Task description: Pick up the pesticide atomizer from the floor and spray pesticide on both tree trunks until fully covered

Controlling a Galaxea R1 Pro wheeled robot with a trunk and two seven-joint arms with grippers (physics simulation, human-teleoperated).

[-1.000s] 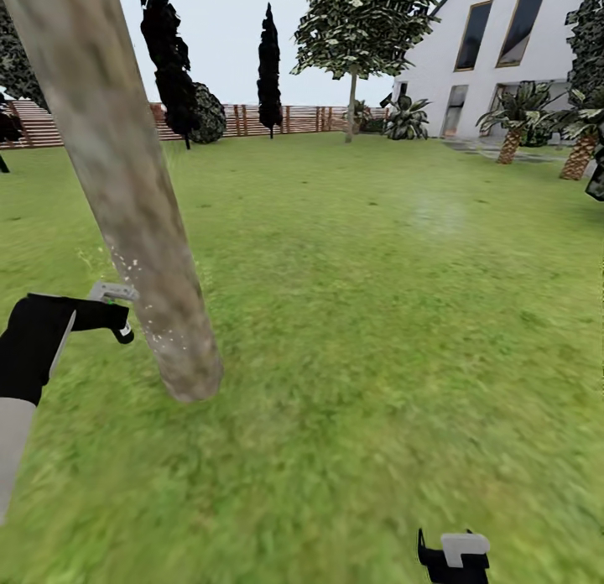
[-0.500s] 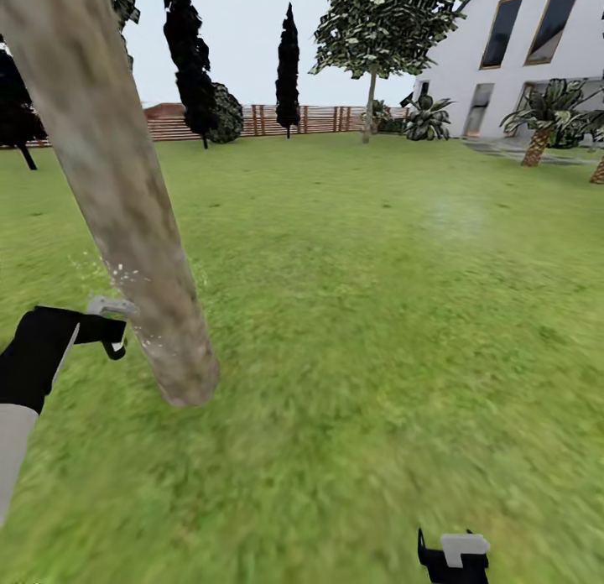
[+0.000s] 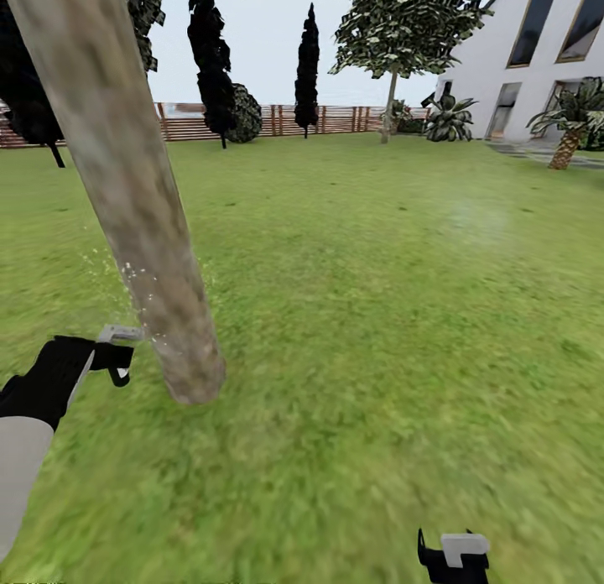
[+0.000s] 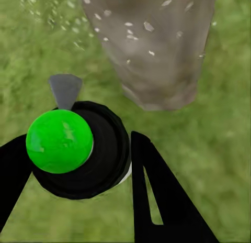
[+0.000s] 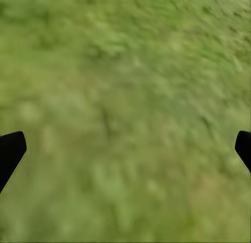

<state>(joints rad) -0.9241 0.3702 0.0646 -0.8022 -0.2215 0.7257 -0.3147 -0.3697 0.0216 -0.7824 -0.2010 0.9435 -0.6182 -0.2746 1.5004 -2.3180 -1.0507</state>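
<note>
Left end effector (image 3: 117, 359) grips the atomizer (image 4: 78, 151), nozzle aimed at the trunk (image 3: 159, 290) just ahead; right end effector (image 5: 125, 148) hangs released, farther off.

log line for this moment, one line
left gripper: shut on pesticide atomizer | spraying tree trunk base | right gripper: open over grass

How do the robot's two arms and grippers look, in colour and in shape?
In the head view the left arm has a pale grey, smooth, rounded forearm, then a black wrist section with a thin grey stripe. The left gripper has flat black fingers, one with a narrow triangular cut-out. The right gripper is a black block with a light grey plate; its black fingertips are blunt.
</note>
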